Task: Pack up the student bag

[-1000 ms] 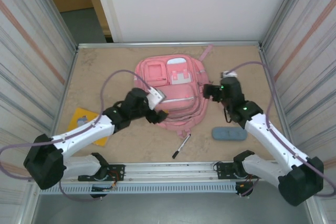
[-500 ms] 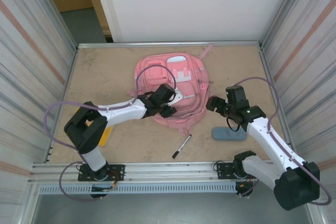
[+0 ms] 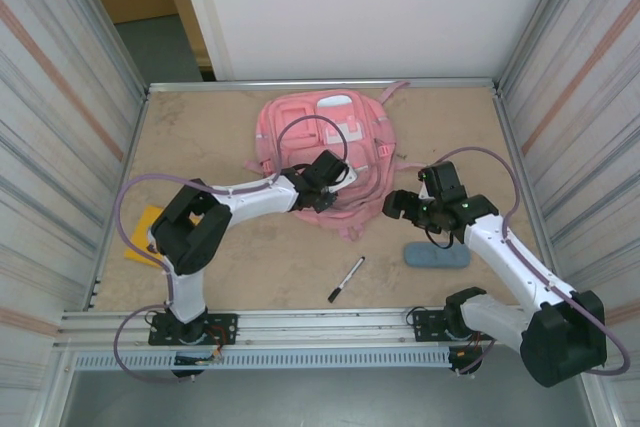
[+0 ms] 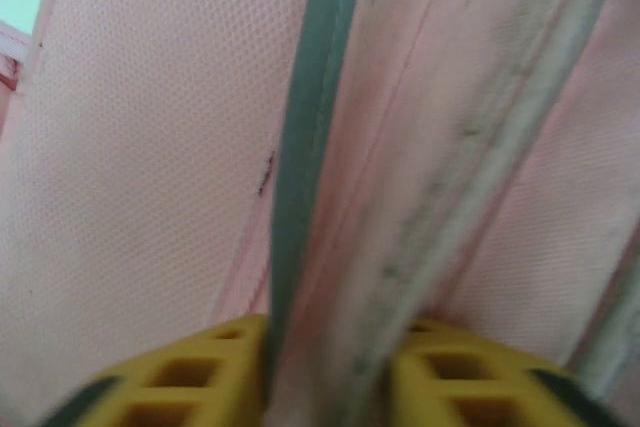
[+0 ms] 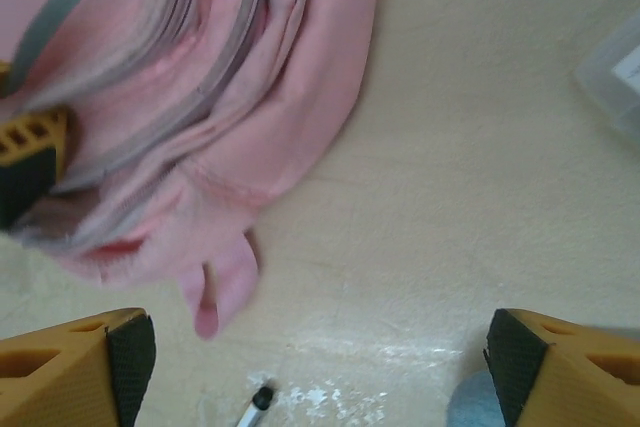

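Pink fabric backpack, the student bag (image 3: 318, 137), lies flat at the far centre of the table (image 3: 230, 277), front pockets up. The left gripper (image 3: 322, 190) sits on the bag's near half. Its wrist view shows the yellow fingers (image 4: 190, 387) pinched shut on a raised fold of fabric beside a grey-green zip band (image 4: 310, 147). A second ago these jaws stood wide, higher over the bag; they have since come down and clamped, and the bag has slid slightly toward the far edge. The right gripper (image 3: 393, 206), previously at the bag's right flank, has drawn back toward the near side. It hangs open just beside the bag's near right corner, touching nothing. A pen (image 3: 346, 279), a blue-grey pencil case (image 3: 436, 254) and a yellow flat item (image 3: 148, 232) lie outside the bag, so packing has probably not begun. The fresh grip most likely prepares the opening of a compartment.
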`<state>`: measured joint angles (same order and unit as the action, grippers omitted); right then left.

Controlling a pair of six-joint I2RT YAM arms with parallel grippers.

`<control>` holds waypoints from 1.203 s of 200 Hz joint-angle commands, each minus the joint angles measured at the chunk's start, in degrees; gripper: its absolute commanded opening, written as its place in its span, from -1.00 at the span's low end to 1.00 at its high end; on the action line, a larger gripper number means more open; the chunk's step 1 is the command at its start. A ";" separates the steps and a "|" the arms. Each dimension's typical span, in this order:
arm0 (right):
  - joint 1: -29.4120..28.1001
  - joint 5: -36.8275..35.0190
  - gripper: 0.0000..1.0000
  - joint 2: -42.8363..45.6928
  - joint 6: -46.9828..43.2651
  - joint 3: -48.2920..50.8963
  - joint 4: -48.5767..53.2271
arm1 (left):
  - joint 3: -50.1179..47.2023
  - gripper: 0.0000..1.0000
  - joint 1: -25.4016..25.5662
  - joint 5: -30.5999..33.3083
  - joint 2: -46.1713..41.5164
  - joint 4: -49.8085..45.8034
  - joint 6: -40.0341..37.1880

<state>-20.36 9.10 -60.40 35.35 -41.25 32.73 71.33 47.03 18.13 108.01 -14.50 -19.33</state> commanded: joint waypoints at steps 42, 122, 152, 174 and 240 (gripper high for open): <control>-6.50 0.16 0.70 -1.60 -3.19 -2.47 0.91 | 2.79 -1.00 -5.49 0.35 -11.11 0.59 -2.76; -17.90 -2.64 0.68 -7.79 -4.01 -3.00 -5.28 | 12.18 -1.00 -9.65 0.05 -13.36 2.67 -9.65; -19.82 -1.25 0.61 -11.60 -4.08 -4.05 -8.34 | 8.90 -0.99 -9.96 -0.80 -13.53 3.51 -6.12; -21.29 -2.58 0.62 -11.31 -4.16 -3.95 -10.11 | 1.45 -0.72 -10.12 -6.64 -16.72 3.89 4.51; -26.27 -0.07 0.66 -13.90 -11.58 -5.99 -14.74 | -15.20 0.19 -11.05 -8.15 -30.38 -3.36 31.74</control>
<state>-45.15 7.53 -71.77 27.62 -43.81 20.47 59.20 37.28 6.24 84.03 -12.73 -3.84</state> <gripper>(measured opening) 0.827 0.575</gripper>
